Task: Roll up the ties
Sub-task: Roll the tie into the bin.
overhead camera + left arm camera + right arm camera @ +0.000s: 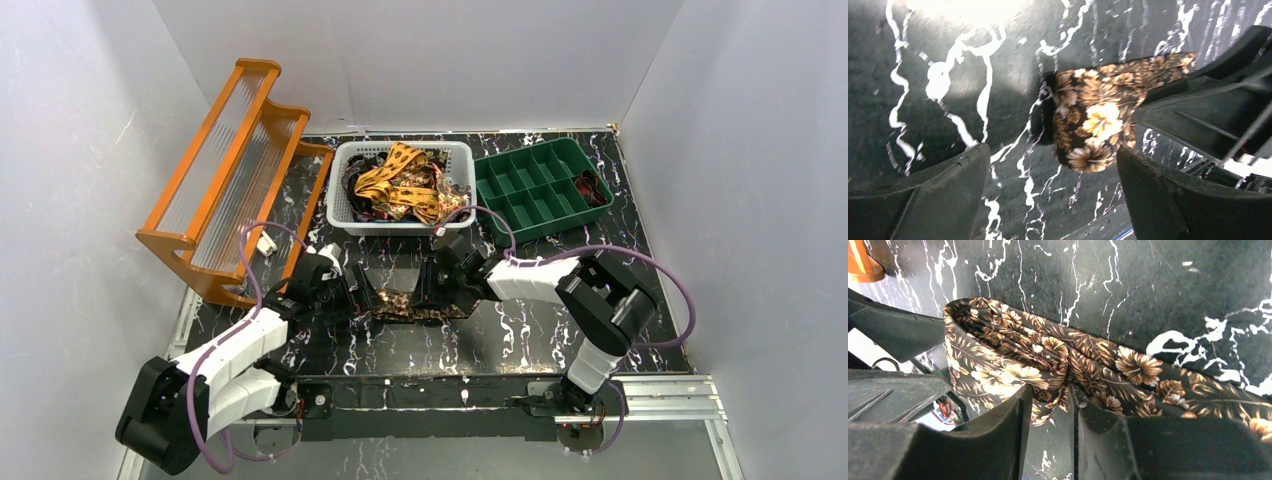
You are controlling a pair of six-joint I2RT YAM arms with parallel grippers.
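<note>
Two arms meet mid-table (520,335) in the top view, with one brown floral tie (408,306) lying flat between them. Your left gripper (360,298) sits at its left end and your right gripper (428,292) is over its right part, both down low by the fabric. Behind them there's a white basket (345,212) stuffed with more ties (400,185), yellow-orange ones on top. An orange rack (235,170) stands to its left and a green tray (522,232) to its right. Something dark red sits in one of the tray's right-hand compartments, too small to tell what.

Left wrist view: your left gripper (1053,200) is spread wide, one finger (923,197) in each lower corner. The folded end of the tie (1093,122) lies on the table ahead of the gap, and neither finger touches it. The right gripper's black body (1208,105) sits against the tie on the right.

Right wrist view: your right gripper (1048,435) is nearly closed. A fold of the tie (1048,360) droops into the narrow slot between the fingers (998,440), so it's pinching the fabric. The tie is doubled into a loop at its far-left end, and the rest runs off to the right. A left gripper finger (893,330) shows just beside that loop.
</note>
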